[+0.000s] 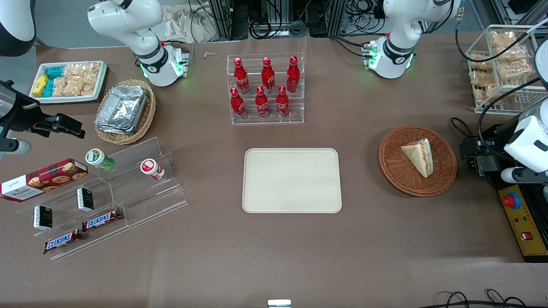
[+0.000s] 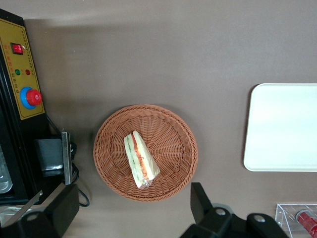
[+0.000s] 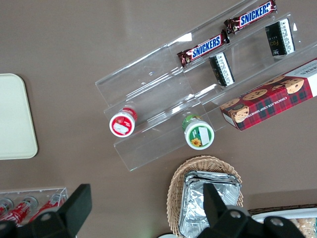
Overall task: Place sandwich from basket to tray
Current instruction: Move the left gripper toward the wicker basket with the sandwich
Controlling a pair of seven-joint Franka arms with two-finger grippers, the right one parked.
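Observation:
The sandwich [image 1: 419, 156] lies in the reddish-brown basket [image 1: 394, 171] toward the working arm's end of the table. In the left wrist view the sandwich [image 2: 140, 158] lies near the middle of the basket [image 2: 171, 144], its red and green filling up. The cream tray [image 1: 292, 180] lies bare at the table's middle, beside the basket; its edge shows in the left wrist view [image 2: 282, 126]. My left gripper [image 1: 477, 156] hangs well above the table beside the basket, toward the working arm's end. It is open and empty [image 2: 130, 208], fingers wide apart, clear of the sandwich.
A rack of red bottles [image 1: 266, 90] stands farther from the front camera than the tray. A yellow control box [image 1: 524, 218] and a wire rack of snacks [image 1: 503, 68] flank the arm. An acrylic shelf [image 1: 98, 196], a tan foil-tray basket [image 1: 124, 111] and a white snack tray [image 1: 68, 81] lie toward the parked arm's end.

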